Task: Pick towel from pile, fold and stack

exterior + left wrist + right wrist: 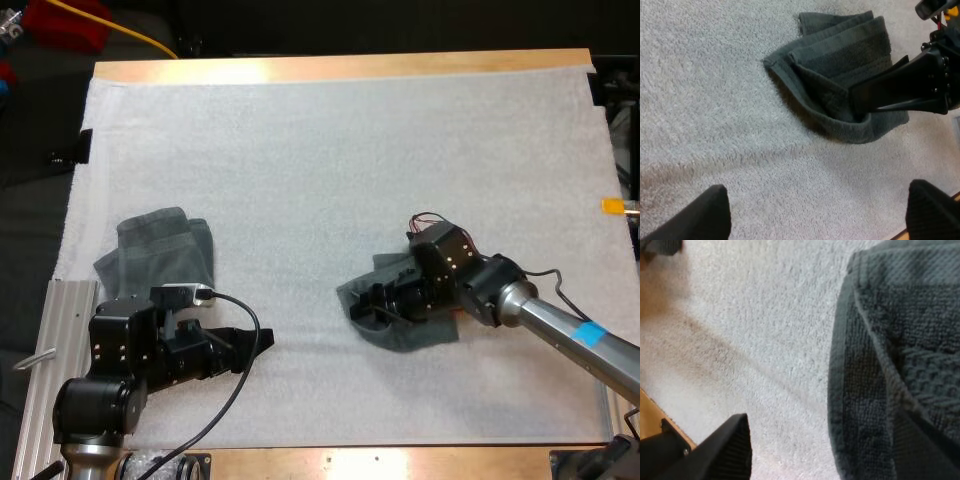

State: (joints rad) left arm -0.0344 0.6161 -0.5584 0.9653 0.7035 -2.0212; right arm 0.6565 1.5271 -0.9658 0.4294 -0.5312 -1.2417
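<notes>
Standing apart: right gripper [368, 305] fingers, one half hidden in towel [420, 336]; left gripper [255, 346] fingers, clear of any towel.

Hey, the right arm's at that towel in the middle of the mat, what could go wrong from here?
1. One finger of the right gripper looks tucked into the fold of the towel; pulling out could drag the fold open.
2. The left gripper hangs open and apart from that towel, so nothing pins it if it slides.
</notes>
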